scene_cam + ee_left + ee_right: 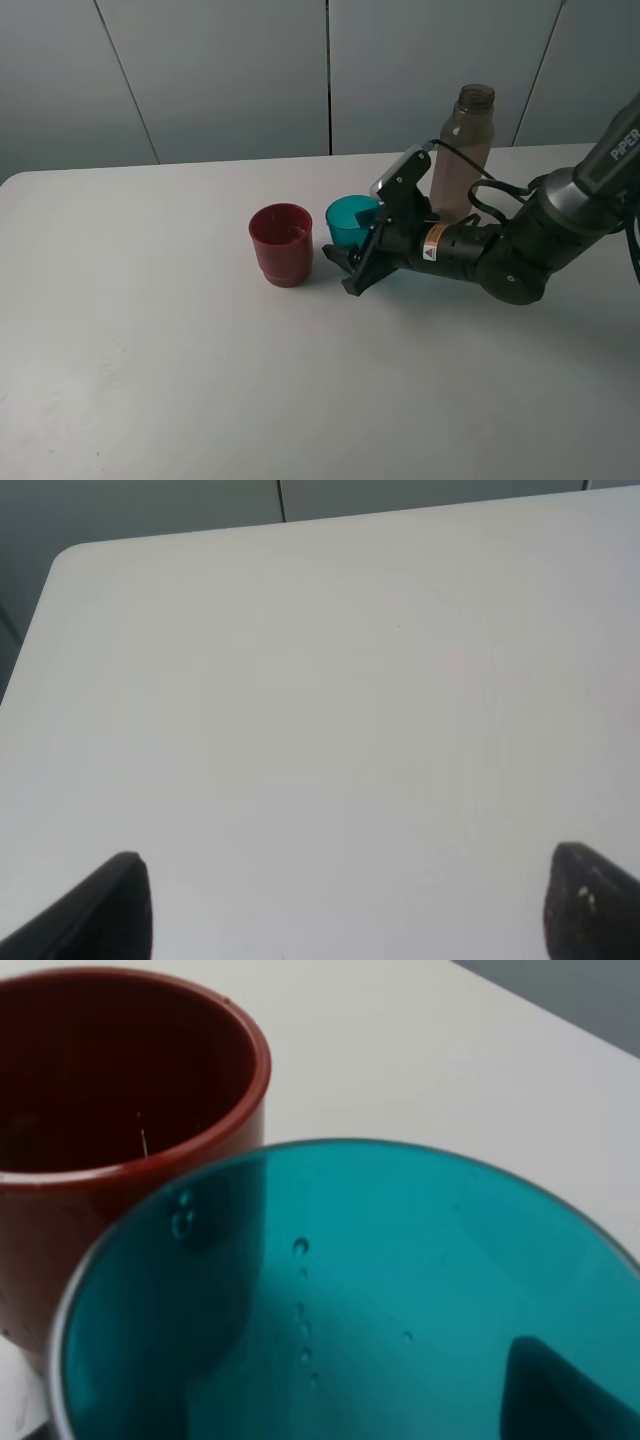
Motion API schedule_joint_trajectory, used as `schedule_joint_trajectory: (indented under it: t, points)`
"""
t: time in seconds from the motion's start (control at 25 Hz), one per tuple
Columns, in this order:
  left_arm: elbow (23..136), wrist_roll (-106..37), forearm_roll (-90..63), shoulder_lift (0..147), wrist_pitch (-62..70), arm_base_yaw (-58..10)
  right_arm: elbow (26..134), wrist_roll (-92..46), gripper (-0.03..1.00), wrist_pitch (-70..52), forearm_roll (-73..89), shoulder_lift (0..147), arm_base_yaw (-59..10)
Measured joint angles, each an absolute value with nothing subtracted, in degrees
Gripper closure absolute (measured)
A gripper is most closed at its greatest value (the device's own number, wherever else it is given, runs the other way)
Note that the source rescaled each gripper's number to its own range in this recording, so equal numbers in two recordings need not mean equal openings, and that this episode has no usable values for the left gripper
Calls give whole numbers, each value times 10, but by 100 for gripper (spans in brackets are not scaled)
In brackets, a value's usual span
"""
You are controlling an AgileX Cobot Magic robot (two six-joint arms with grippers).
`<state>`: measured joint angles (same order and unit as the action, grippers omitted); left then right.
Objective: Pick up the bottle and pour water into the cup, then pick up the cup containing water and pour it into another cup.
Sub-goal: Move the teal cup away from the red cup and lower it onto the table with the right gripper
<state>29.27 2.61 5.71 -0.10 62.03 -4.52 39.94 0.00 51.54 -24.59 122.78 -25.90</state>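
Right end effector (352, 262) is clamped on the teal cup (349, 220), which sits upright near the middle of the white counter (150, 350), droplets clinging to its inner wall. Just left of it stands the red cup (281, 243), close by but apart. The tall smoky bottle (462, 150) stands upright behind the arm, far right. Left end effector (340, 910) hangs over bare counter, fingers spread wide.

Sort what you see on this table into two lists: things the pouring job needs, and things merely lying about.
Needed for the job:
- bottle, standing upright at the back
- teal cup, in the right gripper
- red cup, upright beside it

Lying about:
- nothing; only the bare white table shows besides
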Motion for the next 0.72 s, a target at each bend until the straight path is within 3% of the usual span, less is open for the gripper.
schedule_joint_trajectory:
  t: [0.32, 0.36, 0.44, 0.52, 0.6, 0.72]
  points:
    - [293, 26, 57, -1, 620, -45, 399, 3, 85, 519, -247, 1234, -258]
    - [293, 26, 57, -1, 620, -45, 399, 4, 78, 519, -247, 1234, -258]
    - [293, 26, 57, -1, 620, -45, 399, 4, 35, 519, -248, 1233, -258]
    - [293, 26, 57, -1, 620, -45, 399, 4, 6, 519, -248, 1223, -258]
    - [293, 26, 57, -1, 620, -45, 399, 4, -1, 513, -248, 1207, -258]
    - [293, 26, 57, -1, 620, -45, 398, 13, -2, 486, -248, 1170, -258]
